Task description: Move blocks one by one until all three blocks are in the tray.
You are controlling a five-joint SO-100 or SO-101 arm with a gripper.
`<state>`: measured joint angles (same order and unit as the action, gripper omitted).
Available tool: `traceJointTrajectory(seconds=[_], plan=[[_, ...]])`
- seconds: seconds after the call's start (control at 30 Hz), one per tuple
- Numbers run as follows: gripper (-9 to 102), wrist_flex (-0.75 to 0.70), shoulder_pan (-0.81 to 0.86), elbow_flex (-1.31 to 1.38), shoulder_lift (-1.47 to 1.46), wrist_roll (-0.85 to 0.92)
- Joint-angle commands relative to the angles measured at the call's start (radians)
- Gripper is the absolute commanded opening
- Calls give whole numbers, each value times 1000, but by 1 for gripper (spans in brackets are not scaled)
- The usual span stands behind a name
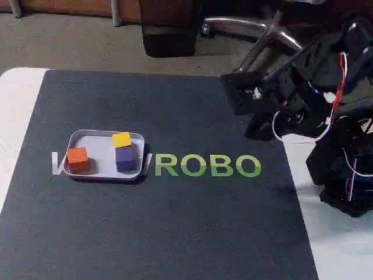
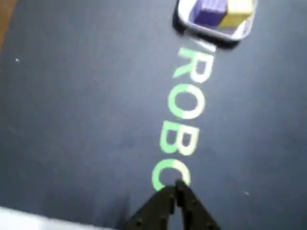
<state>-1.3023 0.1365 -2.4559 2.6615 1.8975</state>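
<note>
Three blocks point(image 1: 123, 150) inside tray point(image 1: 99, 172)

Place: you are working in an office or hobby lab room.
Floor: drab grey-brown carpet point(image 1: 76, 41) at 11 o'clock.
Seating: a chrome star-shaped swivel chair base point(image 1: 262, 30) at 1 o'clock.
Bench: your white table point(image 1: 17, 96) carries a dark grey mat with green "ROBO" lettering point(image 1: 175, 227).

Pale lavender-white tray point(image 1: 104, 174) holds orange block point(image 1: 77, 158), yellow block point(image 1: 122, 139) and purple block point(image 1: 125, 158) on a dark grey mat point(image 1: 175, 227) bearing green lettering point(image 1: 207, 165); gripper point(image 2: 175, 188) black.
</note>
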Motion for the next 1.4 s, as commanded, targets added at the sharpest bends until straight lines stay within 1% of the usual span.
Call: traceJointTrajectory(seconds=[0.0,0.07,0.13,0.33,0.57,0.7,0.87,0.93,1.1,1.37], plan=[[-8,83,-17,-143,123,-14],[-8,117,-17,-242,213,-15],[-8,121,-17,-331,321,-15],[-8,71,-28,-552,647,-32],[-8,60,-52,-614,647,-67],[-8,60,-52,-712,647,-31],[-8,48,-55,-713,647,-58],[-8,18,-54,-713,647,-71],[-8,14,-48,-713,647,-107],[-8,12,-54,-715,647,-109]])
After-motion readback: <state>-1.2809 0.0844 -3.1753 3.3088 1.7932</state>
